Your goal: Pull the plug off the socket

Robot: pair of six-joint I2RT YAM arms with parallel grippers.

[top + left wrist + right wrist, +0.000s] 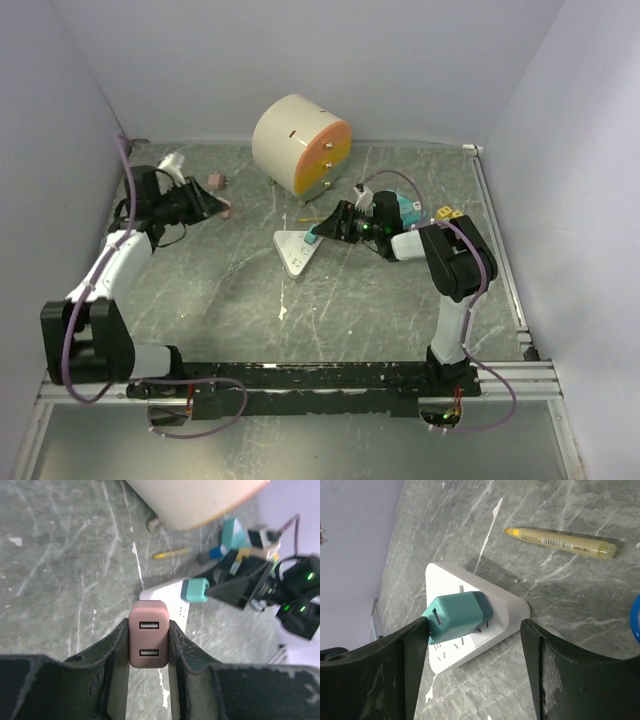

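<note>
The teal plug (457,616) is seated in the white socket (506,605) between the right gripper's (475,640) open jaws, bare table (250,300) lying nearer. A pink plug (149,641) is clamped in the left gripper (149,630). A barcode is printed on the yellow pen (560,542).

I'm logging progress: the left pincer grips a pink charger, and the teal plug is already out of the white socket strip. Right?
Not quite. The left pincer does grip the pink charger, but the teal plug is plugged into the white socket strip, as the right wrist view shows.
</note>
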